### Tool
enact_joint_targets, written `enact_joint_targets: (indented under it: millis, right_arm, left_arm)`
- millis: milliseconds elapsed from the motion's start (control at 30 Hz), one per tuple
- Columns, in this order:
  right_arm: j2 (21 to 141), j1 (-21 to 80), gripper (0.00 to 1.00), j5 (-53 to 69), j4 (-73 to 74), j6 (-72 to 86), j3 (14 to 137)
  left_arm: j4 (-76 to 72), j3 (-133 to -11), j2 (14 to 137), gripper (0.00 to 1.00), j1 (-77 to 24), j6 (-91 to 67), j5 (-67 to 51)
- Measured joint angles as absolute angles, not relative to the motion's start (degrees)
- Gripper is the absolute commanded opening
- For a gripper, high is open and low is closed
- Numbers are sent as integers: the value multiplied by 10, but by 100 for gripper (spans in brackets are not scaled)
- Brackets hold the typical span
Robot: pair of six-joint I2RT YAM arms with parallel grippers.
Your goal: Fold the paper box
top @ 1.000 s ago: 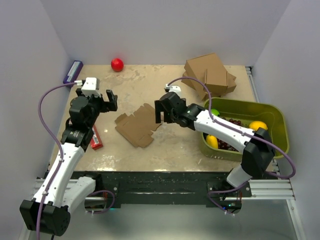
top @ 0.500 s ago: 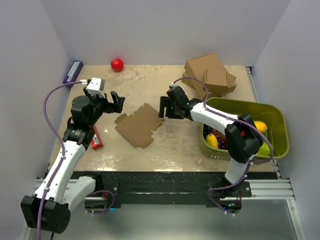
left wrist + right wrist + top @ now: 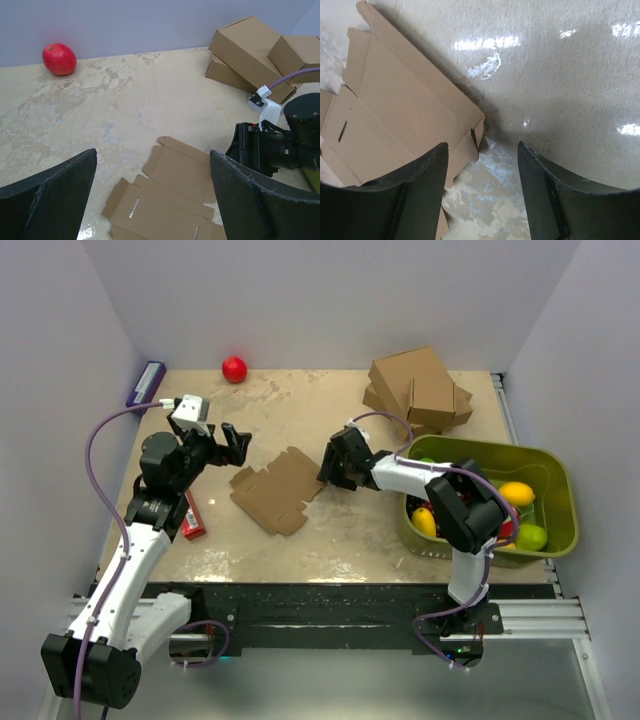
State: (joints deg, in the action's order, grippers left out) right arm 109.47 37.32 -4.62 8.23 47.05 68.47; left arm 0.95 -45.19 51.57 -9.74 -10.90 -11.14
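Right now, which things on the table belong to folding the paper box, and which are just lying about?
For the job: flat brown die-cut cardboard sheet; left gripper, open; right gripper, open.

Lying about: round red ball; stack of ready-made brown cardboard boxes; green plastic bin of fruit; small red packet; flat purple box.

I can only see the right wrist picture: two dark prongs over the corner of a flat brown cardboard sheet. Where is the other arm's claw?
Observer: The left gripper hangs open just past the far-left corner of the paper box, apart from it.
Visitor: Is there any other cardboard around?
Observer: Yes, a stack of bigger boxes sits farther back on the right, well beyond the right gripper.
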Motion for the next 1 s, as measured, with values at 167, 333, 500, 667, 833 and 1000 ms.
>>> enact_joint_targets:
  millis: [167, 333, 500, 667, 833, 1000]
  right_arm:
    - [1095, 373, 50, -54, 42, 508, 665]
    - [1095, 373, 45, -54, 11, 536, 648]
    - [1097, 373, 33, -54, -18, 550, 636]
    - [1107, 373, 33, -53, -43, 557, 634]
    - [1111, 372, 31, -54, -57, 562, 632]
    - [1111, 369, 9, -55, -64, 565, 626]
  left_arm:
    - [10, -452, 516, 98, -97, -109, -114]
    - [10, -452, 515, 98, -97, -108, -114]
    - [10, -452, 515, 98, -97, -107, -116]
    - [10, -451, 515, 98, -97, -106, -118]
    - [10, -451, 515, 98, -97, -103, -120]
    - [10, -451, 515, 99, -97, -102, -121]
